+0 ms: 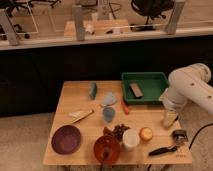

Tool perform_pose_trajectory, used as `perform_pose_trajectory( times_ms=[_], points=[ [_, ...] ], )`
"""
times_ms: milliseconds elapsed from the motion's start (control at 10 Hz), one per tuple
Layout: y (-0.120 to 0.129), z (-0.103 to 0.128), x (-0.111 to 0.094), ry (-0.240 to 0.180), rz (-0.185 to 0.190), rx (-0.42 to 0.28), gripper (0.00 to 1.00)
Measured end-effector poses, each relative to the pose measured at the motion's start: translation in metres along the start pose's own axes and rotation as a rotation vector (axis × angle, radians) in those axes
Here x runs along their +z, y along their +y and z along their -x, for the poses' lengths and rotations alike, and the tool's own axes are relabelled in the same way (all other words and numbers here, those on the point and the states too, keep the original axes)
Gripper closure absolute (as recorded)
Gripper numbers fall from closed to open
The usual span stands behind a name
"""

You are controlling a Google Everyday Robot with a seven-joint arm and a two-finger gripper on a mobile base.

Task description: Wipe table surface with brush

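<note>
The step in hand is judged to be the approach to the brush [162, 149], before any grasp; no wiping can be said to have begun. The brush is seen lying flat on the bench surface [75, 99] near the front right corner, its long axis running roughly left to right and slightly tilted, with a small dark round object [179, 135] just behind it. The end effector [170, 119] is held above the right part of the bench, in front of the green tray [145, 76] and behind the brush, apart from it. Its fingers are taken to be spread, and nothing is seen between them. A dark rectangular block [135, 90] is seen inside the tray, and a blue sponge [93, 90] stands further left; neither is what the task asks for. For the next move, the end effector would have to be brought forward and lowered over the handle, turned so that the jaws are set across the narrow handle, and only then closed. Care is called for because the handle is slim and lies low against the wood, and because an orange item [145, 133] and a white cup [130, 139] stand close on the left. A red-brown bowl [106, 147] and a purple plate [66, 139] take up the front of the bench, so the free area for wiping is judged to be limited.
</note>
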Motion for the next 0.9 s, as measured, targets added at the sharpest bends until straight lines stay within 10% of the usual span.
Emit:
perform_pose_trajectory(
  times_ms=[900],
  points=[
    [0.052,-0.030,0.067,-0.146,-0.134,-0.094,0.20]
  ],
)
